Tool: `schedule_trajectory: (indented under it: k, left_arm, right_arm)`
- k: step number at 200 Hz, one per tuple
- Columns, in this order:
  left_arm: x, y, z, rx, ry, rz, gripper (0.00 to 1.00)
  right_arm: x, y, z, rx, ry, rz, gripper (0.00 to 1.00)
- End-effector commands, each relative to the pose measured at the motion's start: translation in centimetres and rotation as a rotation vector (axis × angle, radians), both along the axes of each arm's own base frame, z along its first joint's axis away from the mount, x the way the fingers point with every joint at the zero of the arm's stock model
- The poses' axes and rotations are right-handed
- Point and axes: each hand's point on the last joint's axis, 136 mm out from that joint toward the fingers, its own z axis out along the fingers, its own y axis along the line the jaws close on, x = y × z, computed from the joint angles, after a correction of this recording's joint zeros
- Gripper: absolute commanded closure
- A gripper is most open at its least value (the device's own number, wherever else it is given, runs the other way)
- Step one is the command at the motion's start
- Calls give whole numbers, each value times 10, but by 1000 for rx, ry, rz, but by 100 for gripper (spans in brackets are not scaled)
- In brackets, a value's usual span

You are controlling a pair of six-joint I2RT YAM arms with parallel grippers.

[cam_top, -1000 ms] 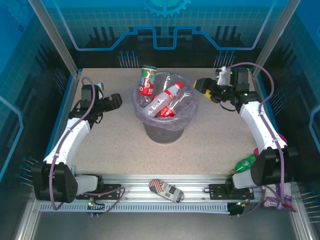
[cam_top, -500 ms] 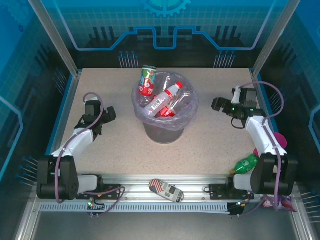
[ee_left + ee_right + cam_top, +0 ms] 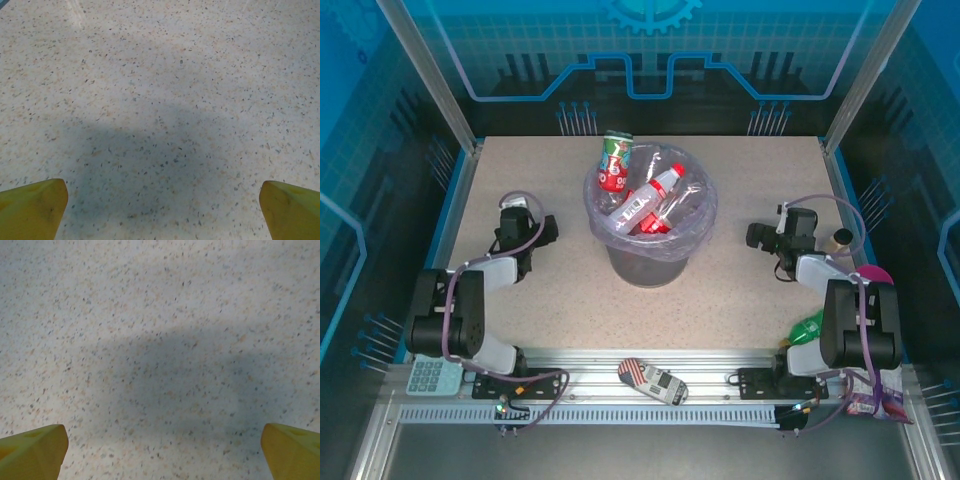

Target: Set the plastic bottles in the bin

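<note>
Both sets of jaws are spread wide with nothing in them. In each wrist view the yellow fingertips (image 3: 32, 207) (image 3: 32, 450) sit way out in the corners with just speckled desk (image 3: 160, 75) and a shadow between them.

From above, the left jaws hang at about 9 o'clock of the bin (image 3: 645, 265) and the right jaws at 3 o'clock, both well apart from it. A second ago both arms were stretched out, with the right jaws up near the bin's rim around 2 o'clock. Now the left arm (image 3: 480, 275) and right arm (image 3: 815, 270) are folded back toward their bases, so to me this looks like parking, not lining up another grab.

The plastic bottles (image 3: 655, 200) are piled inside the lavender bag, with a drink can (image 3: 615, 160) poking up at the rim around 11 o'clock. It might be leaning rather than properly in. I don't see any clear bottles left on the desk, so I'd call it pretty much done.

Hard to make out:
- The solid green bottle (image 3: 810, 325) at 4 o'clock is half hidden behind the right arm.
- A crushed striped thing (image 3: 653, 380) is lying on the front rail at 6 o'clock. I can't tell if it's a bottle.
</note>
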Motion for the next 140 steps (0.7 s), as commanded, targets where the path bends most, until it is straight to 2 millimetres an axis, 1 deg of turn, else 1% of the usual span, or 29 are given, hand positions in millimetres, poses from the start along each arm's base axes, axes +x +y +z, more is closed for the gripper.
schedule_trajectory:
  k: [1,18,32,64,95,140]
  left_arm:
    - [18,1,19,7,-70,-24,1]
    - [16,-1,21,7,-89,-35,1]
    - [13,-3,24,9,-121,-48,1]
    - [11,-10,26,16,-151,-82,1]
    - [15,-27,23,77,-150,-149,1]
    - [10,-35,26,99,-194,-177,1]
  right_arm:
    - [20,-8,24,-81,-144,-8,0]
    - [24,-10,29,-99,-188,-15,0]
    - [27,-8,29,-100,-186,0,0]
    - [24,3,35,-131,-227,41,0]
    - [20,16,40,-192,-264,77,0]
    - [22,22,40,-229,-262,86,0]
